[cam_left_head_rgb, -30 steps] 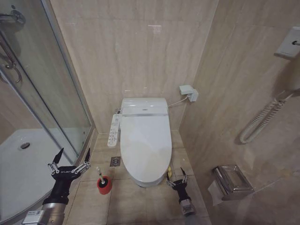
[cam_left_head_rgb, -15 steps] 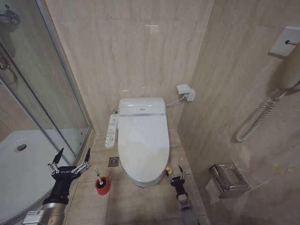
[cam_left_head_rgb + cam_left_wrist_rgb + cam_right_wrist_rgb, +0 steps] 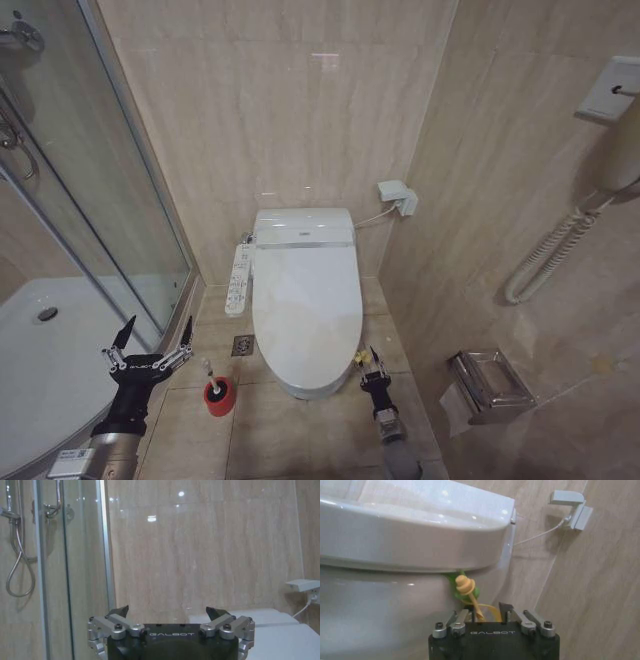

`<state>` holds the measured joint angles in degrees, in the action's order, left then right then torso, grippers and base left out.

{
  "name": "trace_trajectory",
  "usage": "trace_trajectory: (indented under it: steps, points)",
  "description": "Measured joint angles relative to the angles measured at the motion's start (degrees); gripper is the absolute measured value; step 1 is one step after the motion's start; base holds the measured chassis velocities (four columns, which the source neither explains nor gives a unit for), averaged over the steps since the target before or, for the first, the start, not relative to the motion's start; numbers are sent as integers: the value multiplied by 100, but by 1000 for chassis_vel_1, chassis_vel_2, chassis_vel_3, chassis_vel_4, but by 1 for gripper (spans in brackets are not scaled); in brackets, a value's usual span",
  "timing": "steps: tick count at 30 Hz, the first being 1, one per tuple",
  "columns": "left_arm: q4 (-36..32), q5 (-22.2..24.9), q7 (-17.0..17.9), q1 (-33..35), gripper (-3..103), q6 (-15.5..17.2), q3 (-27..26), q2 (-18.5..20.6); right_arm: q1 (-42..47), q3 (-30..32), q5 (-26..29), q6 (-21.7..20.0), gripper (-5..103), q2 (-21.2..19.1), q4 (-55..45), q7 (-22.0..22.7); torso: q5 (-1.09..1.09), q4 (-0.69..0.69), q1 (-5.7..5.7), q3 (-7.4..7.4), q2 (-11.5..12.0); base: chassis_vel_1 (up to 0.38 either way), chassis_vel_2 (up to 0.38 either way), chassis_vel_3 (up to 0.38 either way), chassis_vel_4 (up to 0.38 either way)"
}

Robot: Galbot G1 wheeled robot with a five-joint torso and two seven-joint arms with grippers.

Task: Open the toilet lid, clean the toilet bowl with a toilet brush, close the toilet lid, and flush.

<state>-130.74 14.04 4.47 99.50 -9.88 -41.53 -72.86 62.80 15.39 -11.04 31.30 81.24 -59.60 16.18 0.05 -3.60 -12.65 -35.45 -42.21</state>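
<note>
The toilet lid lies closed over the white toilet bowl, with a button panel on its left side. In the right wrist view the lid rests above the bowl, and a yellow-green tag hangs from its edge. My right gripper is low at the bowl's front right, closing on that tag; its cord sits inside my right gripper. The toilet brush stands in its red holder on the floor. My left gripper waits open to the holder's left, also open in the left wrist view.
A glass shower door and white shower tray close off the left. A floor drain lies beside the bowl. On the right wall hang a metal paper holder and a coiled cord. A wall box sits behind the toilet.
My right gripper has moved forward and left to the lid's front right edge, and its fingers have narrowed around the tag. The head camera shifted slightly. The left arm has stayed put.
</note>
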Motion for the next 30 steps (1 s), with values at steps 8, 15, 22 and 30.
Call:
trace_trajectory:
  steps: [8,15,22,30]
  points:
    - [0,0,0,0,100,0,0,0,74,2,13,4,23,-66,-151,-21,1,-2,0,1,0,0,0,0,0]
    - [0,0,0,0,100,0,0,0,201,100,156,-46,3,-146,-402,68,-2,-3,0,0,0,0,0,0,0]
    - [0,0,0,0,100,0,0,0,403,296,489,-349,3,-243,-1130,256,-1,-1,1,0,0,0,0,0,0]
    - [0,0,0,0,100,0,0,0,671,477,861,-632,3,-291,-1857,440,-1,-5,1,0,0,0,0,0,0]
